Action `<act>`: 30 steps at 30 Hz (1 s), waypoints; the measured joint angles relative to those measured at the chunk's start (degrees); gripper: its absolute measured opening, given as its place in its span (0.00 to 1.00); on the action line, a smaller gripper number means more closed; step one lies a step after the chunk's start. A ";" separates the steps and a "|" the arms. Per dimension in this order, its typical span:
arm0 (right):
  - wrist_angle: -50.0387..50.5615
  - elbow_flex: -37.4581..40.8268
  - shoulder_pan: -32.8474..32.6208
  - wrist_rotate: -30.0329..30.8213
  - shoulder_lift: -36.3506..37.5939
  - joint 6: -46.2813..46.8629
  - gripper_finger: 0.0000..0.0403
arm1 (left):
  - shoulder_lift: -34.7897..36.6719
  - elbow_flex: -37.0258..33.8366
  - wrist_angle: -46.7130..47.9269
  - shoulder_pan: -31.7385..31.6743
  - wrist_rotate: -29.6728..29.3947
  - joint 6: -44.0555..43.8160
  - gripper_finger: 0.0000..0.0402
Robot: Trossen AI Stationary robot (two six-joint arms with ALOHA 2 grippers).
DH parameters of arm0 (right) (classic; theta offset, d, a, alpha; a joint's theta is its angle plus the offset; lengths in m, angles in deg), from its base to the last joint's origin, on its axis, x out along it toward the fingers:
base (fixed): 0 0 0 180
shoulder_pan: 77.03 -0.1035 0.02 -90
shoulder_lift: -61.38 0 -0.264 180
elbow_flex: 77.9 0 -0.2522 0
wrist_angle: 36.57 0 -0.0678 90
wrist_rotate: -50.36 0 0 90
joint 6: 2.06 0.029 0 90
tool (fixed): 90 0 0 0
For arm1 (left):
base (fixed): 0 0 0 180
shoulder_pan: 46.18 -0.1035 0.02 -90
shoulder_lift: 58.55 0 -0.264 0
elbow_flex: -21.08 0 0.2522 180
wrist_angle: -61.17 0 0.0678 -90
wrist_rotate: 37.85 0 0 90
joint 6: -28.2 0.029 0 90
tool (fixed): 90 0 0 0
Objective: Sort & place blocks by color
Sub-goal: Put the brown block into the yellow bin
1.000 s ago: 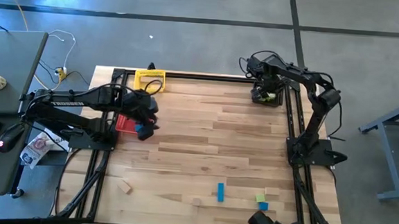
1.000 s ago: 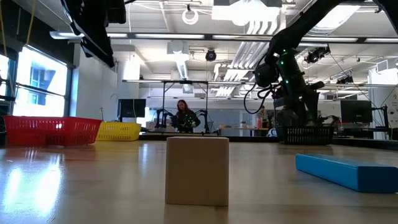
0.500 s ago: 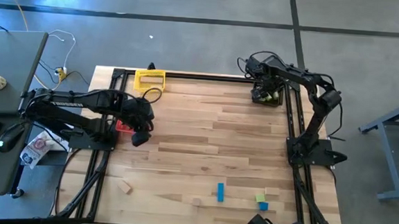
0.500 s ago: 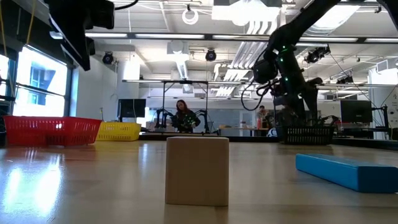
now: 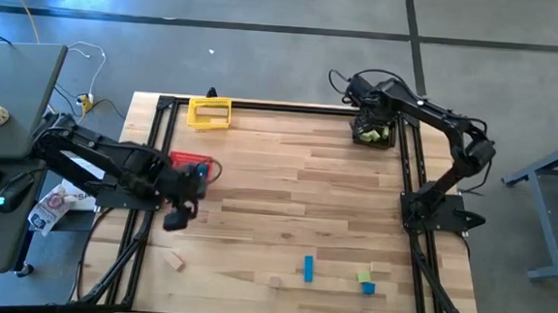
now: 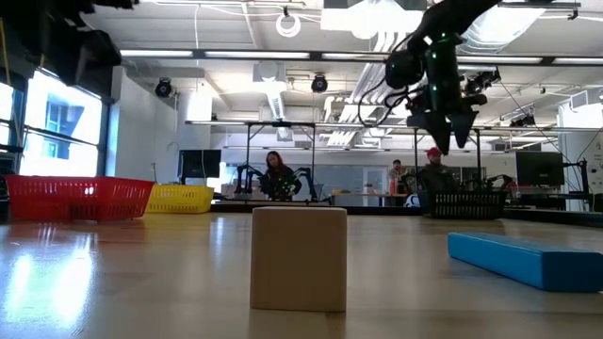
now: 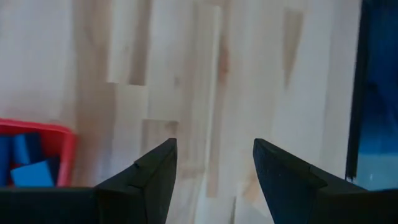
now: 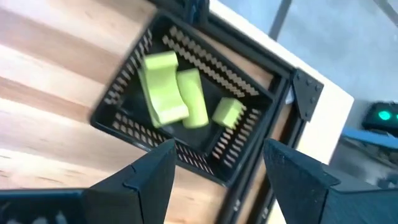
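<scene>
Both claws open, empty — left claw (image 7: 214,180) over bare counter (image 5: 297,187) beside red basket (image 5: 188,160); right claw (image 8: 217,171) above black basket (image 8: 186,118) holding green blocks (image 8: 163,87).

Robotics lab: exposed ceiling ducts (image 6: 283,94), distant workbenches (image 6: 283,198), monitors (image 6: 542,169).

Left gripper (image 5: 178,215) has moved off the red basket (image 5: 189,161) toward the table's near edge. Right gripper (image 6: 450,127) has risen above the black basket (image 5: 373,134) at the far right corner.

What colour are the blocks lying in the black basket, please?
Light green: the blocks in the black basket show best in the right wrist view.
</scene>
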 joint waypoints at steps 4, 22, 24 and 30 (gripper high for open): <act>-2.70 0.00 -0.48 -1.30 1.84 0.02 0.57 | 0.00 0.00 -0.11 6.09 -0.61 -0.92 0.49; -4.78 0.00 -0.55 -3.44 2.41 0.92 0.57 | -1.44 -4.33 -1.45 25.59 -0.85 -10.60 0.49; -4.80 0.00 -0.55 -3.46 2.41 0.94 0.57 | -2.34 -4.33 -2.57 27.08 -1.38 -11.09 0.49; -5.13 0.00 -0.55 -3.48 2.41 1.49 0.57 | -6.88 -4.33 -5.33 30.69 -3.23 -8.87 0.49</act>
